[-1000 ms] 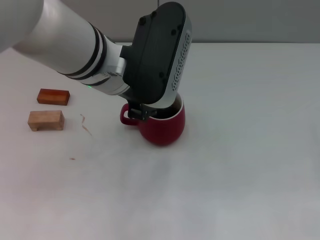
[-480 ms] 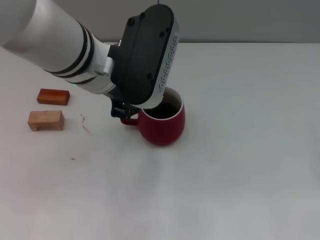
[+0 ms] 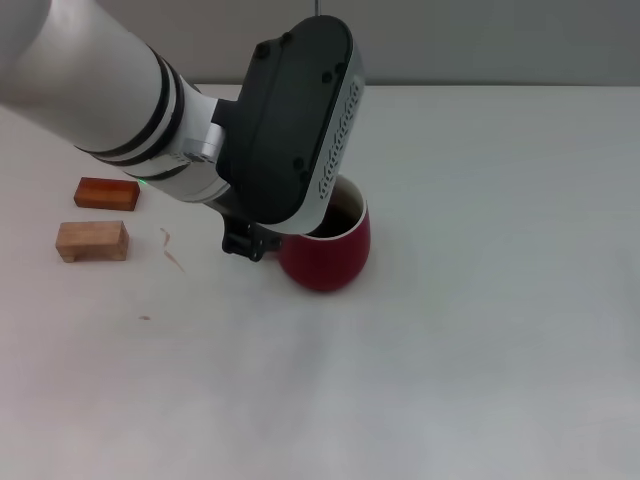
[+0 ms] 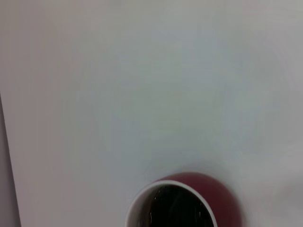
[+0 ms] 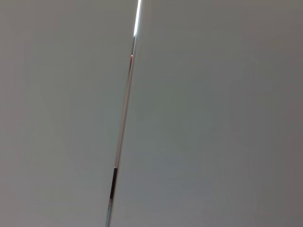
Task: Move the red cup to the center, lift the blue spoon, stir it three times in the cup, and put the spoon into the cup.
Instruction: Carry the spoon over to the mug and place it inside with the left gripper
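The red cup (image 3: pixel 332 256) stands on the white table near the middle of the head view, its pale rim and dark inside partly covered by my left arm's black wrist housing. My left gripper (image 3: pixel 243 243) sits low at the cup's left side, where the handle is hidden behind it. In the left wrist view the red cup (image 4: pixel 226 202) shows from above, rim and dark interior at the picture's edge. The blue spoon is out of view. My right gripper does not show in any view.
Two small wooden blocks lie at the left: a reddish one (image 3: pixel 106 193) and a pale one (image 3: pixel 92 241) in front of it. The white table (image 3: pixel 480 330) stretches to the right and front of the cup. The right wrist view faces a plain grey wall.
My left hand has swung off the cup's mouth towards its left side, covering the handle that showed half a second ago. The cup has stayed in place.
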`<state>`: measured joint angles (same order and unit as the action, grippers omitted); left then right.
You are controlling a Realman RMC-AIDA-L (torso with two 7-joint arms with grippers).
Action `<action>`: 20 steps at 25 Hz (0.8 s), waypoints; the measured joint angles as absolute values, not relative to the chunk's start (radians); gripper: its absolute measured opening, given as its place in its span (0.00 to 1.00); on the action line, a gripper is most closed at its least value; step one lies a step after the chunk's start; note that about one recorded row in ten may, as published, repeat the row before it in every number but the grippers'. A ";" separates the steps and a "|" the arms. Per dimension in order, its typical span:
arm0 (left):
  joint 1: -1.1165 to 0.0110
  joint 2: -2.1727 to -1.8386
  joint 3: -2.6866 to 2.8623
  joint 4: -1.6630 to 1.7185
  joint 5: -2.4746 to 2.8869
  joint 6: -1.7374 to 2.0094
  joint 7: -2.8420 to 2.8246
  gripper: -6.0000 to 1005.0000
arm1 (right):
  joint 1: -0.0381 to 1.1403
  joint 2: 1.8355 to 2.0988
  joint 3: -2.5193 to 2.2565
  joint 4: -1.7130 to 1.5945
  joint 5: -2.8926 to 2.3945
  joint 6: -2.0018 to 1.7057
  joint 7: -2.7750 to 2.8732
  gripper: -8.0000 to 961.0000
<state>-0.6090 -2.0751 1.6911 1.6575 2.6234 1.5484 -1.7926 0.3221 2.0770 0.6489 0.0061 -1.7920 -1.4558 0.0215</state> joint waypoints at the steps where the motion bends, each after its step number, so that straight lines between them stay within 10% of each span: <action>1: -0.609 -2.075 1.691 1.657 2.609 1.543 -1.793 0.15 | 0.322 2.077 0.649 0.006 -1.792 -1.456 0.022 0.66; 20: -0.613 -2.078 1.709 1.540 2.610 1.337 -1.817 0.15 | 0.318 2.076 0.649 0.006 -1.792 -1.456 0.021 0.66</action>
